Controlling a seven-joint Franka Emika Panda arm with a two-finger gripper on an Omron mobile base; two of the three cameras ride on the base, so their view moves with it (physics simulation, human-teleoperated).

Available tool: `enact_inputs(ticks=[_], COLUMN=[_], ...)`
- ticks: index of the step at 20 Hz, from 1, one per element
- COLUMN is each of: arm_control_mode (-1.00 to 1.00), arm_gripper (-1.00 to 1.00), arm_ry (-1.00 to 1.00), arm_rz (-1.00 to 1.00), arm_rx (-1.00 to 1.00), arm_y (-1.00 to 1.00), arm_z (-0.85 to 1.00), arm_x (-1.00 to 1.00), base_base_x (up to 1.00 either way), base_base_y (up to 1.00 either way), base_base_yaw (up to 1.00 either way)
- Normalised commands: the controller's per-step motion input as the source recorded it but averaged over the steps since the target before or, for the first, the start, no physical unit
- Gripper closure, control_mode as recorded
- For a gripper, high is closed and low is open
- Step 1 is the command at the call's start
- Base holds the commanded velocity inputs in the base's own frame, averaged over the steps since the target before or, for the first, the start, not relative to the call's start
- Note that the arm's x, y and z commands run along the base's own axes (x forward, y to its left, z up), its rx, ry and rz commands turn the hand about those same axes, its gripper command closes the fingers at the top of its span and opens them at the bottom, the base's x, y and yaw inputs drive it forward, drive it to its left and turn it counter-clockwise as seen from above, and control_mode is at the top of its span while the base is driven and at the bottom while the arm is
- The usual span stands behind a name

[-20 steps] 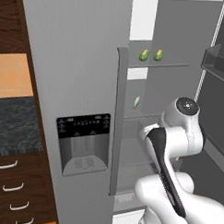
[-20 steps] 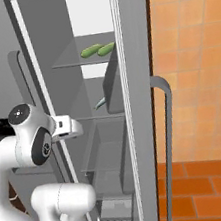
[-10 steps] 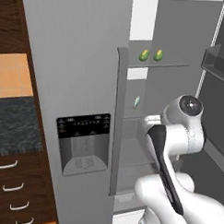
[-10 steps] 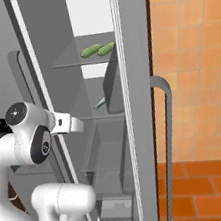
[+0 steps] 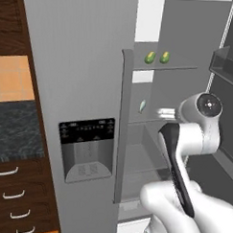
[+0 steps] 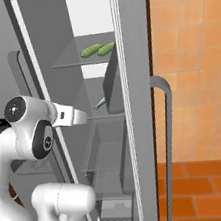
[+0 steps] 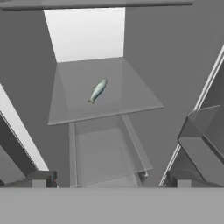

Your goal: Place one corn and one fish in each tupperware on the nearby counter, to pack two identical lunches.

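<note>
Fish (image 7: 97,91) lies upper centre of the hand view, ahead of the open empty gripper (image 7: 109,181), long axis slanting lower-left to upper-right.

This is a kitchen, rendered rather than filmed. A tall grey fridge (image 5: 82,64) with an ice and water dispenser (image 5: 86,148) stands open, its glass shelves (image 7: 103,98) carrying a fish (image 7: 97,91) and two corn cobs (image 5: 157,57). At the left of the left base view, a black marbled worktop (image 5: 14,133) tops brown drawers (image 5: 14,195) with silver handles. Orange tiles (image 6: 193,43) cover the wall on the right of the right base view.
</note>
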Motion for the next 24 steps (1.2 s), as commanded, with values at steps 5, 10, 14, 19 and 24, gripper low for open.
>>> enact_inputs(ticks=[5, 10, 14, 19, 24], arm_control_mode=[-1.0, -1.0, -1.0, -1.0, -1.0], arm_gripper=[-1.0, -1.0, -1.0, -1.0, -1.0], arm_ry=[0.0, 0.03, 0.04, 0.11, 0.1], arm_rz=[-0.04, -0.08, -0.02, 0.0, 0.0], arm_rx=[0.02, 0.02, 0.05, 0.02, 0.0], arm_y=[0.0, -0.09, -0.4, -0.21, -0.05], arm_z=[0.65, 0.39, 0.31, 0.07, 0.27], arm_x=[0.22, 0.4, 0.49, 0.65, 0.46], base_base_x=[0.0, 0.0, 0.0, 0.0, 0.0], base_base_y=[0.0, 0.0, 0.0, 0.0, 0.0], base_base_yaw=[0.0, 0.0, 0.0, 0.0, 0.0])
